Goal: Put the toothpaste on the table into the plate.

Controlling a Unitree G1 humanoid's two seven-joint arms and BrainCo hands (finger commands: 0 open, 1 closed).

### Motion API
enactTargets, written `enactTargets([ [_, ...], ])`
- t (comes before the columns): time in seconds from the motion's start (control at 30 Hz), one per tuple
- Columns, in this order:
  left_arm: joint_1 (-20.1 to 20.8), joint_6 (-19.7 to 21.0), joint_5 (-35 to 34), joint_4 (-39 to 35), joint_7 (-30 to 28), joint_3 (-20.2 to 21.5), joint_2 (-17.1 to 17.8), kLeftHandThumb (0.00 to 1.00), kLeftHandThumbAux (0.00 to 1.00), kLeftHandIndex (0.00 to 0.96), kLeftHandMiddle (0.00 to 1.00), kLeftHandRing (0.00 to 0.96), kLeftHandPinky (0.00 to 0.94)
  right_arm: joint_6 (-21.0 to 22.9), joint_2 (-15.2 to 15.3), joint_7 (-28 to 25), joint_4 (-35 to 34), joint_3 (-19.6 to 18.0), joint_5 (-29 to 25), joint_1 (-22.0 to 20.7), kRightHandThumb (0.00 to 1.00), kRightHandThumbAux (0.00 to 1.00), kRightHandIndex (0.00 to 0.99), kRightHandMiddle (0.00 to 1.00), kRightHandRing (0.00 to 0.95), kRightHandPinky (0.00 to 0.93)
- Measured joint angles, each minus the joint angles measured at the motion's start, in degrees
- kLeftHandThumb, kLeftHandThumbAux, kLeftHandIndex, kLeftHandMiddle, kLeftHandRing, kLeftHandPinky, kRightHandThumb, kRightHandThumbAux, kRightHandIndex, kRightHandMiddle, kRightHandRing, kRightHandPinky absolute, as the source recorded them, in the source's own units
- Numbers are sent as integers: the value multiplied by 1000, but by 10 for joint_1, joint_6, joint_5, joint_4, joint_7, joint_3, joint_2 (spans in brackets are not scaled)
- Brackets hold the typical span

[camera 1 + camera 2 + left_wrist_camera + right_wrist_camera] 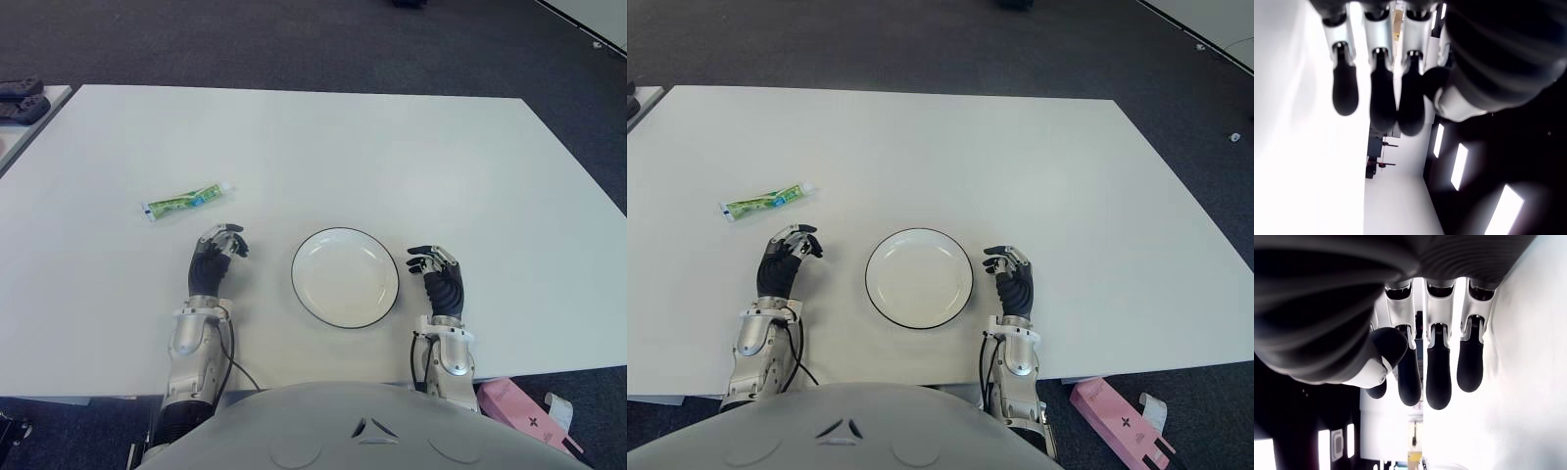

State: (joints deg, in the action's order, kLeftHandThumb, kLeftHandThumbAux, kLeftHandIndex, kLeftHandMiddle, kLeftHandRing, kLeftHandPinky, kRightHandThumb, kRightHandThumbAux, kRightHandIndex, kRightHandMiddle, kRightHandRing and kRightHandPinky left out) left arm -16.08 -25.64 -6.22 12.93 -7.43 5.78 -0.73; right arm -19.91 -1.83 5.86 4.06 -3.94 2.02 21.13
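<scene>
Toothpaste [186,202] lies flat on the white table [392,147], apart from the plate [345,277] and just beyond the left hand [217,251], whose relaxed fingers hold nothing. The right hand [438,271], equally empty, shows beside the plate's right rim, so the left looks better placed to reach.

An office or lab room: a broad white table [411,157] stands on dark grey carpet [294,44], with another white table's corner [598,20] far beyond the left hand.
</scene>
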Motion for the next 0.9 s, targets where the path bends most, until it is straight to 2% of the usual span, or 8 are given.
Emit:
enactTargets([
  [0.23, 0, -11, 152, -25, 116, 2, 12, 704, 720, 433, 554, 539, 547, 0, 0, 0, -1, 1, 0, 1, 840, 685, 443, 462, 522, 516],
  [0.53, 12, 44, 363, -98, 248, -1, 48, 700, 726, 431, 540, 553, 554, 0, 0, 1, -1, 3, 0, 2, 839, 685, 439, 463, 524, 515],
  [0.67, 40, 81, 454, -98, 292, -4, 92, 695, 727, 428, 519, 524, 502, 0, -1, 4, -2, 4, 3, 2, 838, 686, 438, 463, 524, 514],
  [0.83, 93, 109, 505, -81, 306, -5, 167, 683, 724, 419, 432, 481, 478, 0, 1, 6, 0, 4, 5, 0, 838, 686, 439, 463, 521, 509],
  [0.87, 99, 113, 509, -79, 306, -6, 175, 496, 692, 386, 407, 462, 470, 0, 1, 6, 1, 4, 5, 0, 838, 686, 438, 464, 520, 508],
  [0.9, 107, 120, 515, -77, 306, -9, 184, 439, 664, 364, 392, 452, 468, 0, 1, 6, 1, 4, 5, 0, 838, 686, 438, 464, 520, 508],
])
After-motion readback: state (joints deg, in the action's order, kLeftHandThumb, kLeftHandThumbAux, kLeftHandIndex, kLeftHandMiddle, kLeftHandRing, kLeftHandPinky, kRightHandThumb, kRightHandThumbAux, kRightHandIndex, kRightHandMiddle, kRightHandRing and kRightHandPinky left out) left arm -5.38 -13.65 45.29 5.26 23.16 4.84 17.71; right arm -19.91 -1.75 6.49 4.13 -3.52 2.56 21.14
